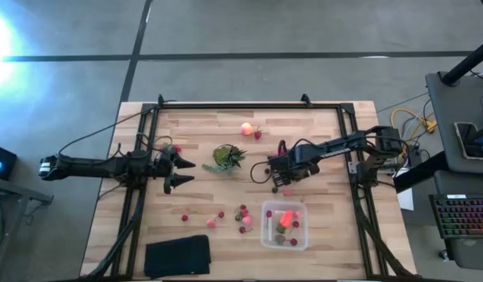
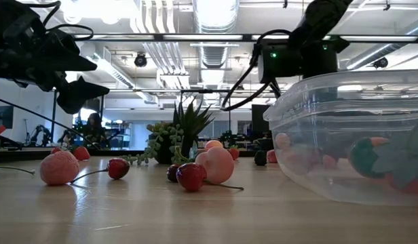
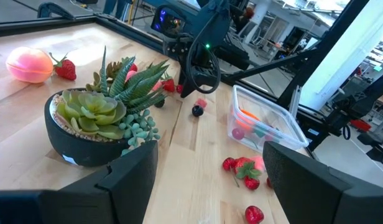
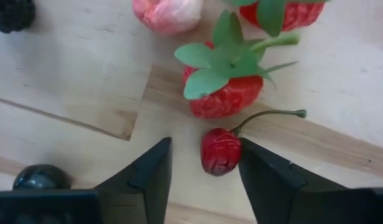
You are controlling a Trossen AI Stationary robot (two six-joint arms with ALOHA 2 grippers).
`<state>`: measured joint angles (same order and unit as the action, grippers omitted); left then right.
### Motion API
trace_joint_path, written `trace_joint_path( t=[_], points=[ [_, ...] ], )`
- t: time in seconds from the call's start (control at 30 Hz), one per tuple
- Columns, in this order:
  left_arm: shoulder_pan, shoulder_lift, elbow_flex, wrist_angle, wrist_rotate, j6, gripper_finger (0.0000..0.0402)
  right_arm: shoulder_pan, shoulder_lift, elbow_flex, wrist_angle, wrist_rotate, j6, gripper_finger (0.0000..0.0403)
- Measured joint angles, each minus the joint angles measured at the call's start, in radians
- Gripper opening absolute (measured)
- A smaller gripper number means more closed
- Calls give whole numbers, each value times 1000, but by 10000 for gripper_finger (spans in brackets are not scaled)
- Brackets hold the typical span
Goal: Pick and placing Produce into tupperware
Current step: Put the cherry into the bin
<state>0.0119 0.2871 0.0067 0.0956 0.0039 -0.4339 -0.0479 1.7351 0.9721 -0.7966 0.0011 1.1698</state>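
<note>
A: What's hard to make out?

B: From above, the right gripper (image 1: 282, 182) is a dark shape low over the surface (image 1: 320, 133), just beyond the clear box (image 1: 285, 225), and it hides whatever is beneath it. Its wrist camera shows a small cherry (image 4: 220, 151) between its fingers (image 4: 266, 174). One side seems against a finger, the other has a gap, so the fingers are partway in and not yet clamped on it.

A: And near that cherry?

B: A strawberry (image 4: 226, 93) with green leaves just beyond it, and a dark berry (image 4: 42, 177) cut off by the finger housing.

A: The rest of the produce?

B: Some lies in the box, blurred through its wall. More berries (image 1: 243, 213) are scattered beside it, and a peach-pink round one (image 1: 247, 128) sits farther back.

A: The left gripper?

B: The left gripper (image 1: 185, 172) hovers with its fingers spread wide, empty, near a potted plant (image 1: 226, 157).

A: Any writing?

B: None I can read
</note>
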Motion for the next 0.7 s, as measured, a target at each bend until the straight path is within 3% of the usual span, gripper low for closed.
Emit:
trace_joint_path(
  t=[0.4, 0.7],
  points=[
    [0, 0, 0, 0, 0, 0, 276, -1, 1, 19, -5, 1, -3, 87],
    [0, 0, 0, 0, 0, 0, 276, 0, -2, 20, -9, -48, -26, 69]
  ],
)
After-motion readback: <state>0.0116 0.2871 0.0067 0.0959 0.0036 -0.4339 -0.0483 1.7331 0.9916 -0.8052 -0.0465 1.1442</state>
